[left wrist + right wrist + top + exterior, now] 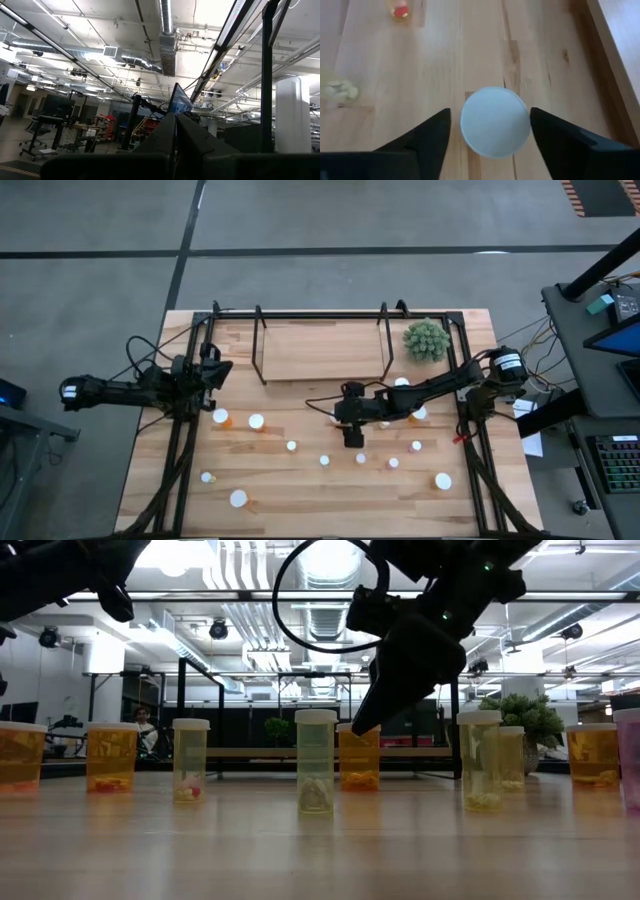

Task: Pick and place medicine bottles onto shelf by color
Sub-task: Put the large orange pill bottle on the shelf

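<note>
At the left edge of the desk [300, 500] the left arm waits, its left pincer [212, 368] closed flat with nothing in it; its own camera looks up at the ceiling.

Just inward from it, two bottles stand side by side, each with an orange body [221, 417] and a white cap [256, 421]. More bottles are scattered across the front half of the desk, among them a larger one [238, 498] near the front left and another larger one [443, 480] at the front right.

Toward the back, in the middle, sits the shelf [320, 350], a pale wood board inside thin black rails, with no bottle on it.

In front of the shelf, the right arm reaches in from the right side and its right pincer [490, 131] hangs over a white-capped bottle [494, 121]. The fingers [432, 132] stand apart on either side of the cap, a gap showing only on the left side, so nothing is gripped.

A green spiky plant [427, 339] stands by the shelf's right end.
</note>
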`<state>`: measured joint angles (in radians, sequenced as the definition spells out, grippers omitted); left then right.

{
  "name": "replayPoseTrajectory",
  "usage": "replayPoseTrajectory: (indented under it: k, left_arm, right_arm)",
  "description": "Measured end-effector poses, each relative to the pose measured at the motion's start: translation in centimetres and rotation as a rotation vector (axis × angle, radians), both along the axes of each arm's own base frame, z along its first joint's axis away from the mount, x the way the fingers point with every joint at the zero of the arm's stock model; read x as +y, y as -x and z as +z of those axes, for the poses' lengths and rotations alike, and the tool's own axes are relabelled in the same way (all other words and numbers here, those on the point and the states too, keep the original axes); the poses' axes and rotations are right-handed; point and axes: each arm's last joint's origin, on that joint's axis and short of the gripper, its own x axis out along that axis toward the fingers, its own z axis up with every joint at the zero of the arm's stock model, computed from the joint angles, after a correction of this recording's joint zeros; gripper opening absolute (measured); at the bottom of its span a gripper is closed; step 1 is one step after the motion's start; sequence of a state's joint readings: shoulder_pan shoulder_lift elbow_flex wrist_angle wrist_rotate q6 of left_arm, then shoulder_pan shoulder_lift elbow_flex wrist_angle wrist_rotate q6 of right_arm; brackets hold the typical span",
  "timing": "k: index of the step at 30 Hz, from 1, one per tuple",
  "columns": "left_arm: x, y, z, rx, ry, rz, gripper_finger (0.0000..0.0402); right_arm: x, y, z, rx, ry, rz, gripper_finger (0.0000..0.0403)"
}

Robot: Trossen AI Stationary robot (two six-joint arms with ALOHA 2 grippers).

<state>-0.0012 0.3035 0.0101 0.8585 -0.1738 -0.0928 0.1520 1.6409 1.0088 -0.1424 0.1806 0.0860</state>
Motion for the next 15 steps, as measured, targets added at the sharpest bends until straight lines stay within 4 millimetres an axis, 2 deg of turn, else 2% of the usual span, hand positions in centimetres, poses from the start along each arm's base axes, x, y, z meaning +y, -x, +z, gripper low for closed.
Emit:
replayPoseTrajectory:
  k: [6, 12, 15]
  left_arm:
    - [0.0, 0.0, 0.0, 0.0, 0.0, 0.0, 0.0]
    - [0.0, 0.0, 0.0, 0.0, 0.0, 0.0, 0.0]
    - [0.0, 0.02, 0.03, -0.004, 0.0, 0.0, 0.0]
  right_arm:
    - [0.0, 0.0, -0.01, 0.0, 0.001, -0.001, 0.0193]
    - [-0.01, -0.02, 0.02, 0.0, -0.007, -0.012, 0.0203]
    - [-0.03, -0.35, 0.76, 0.013, -0.009, -0.015, 0.0207]
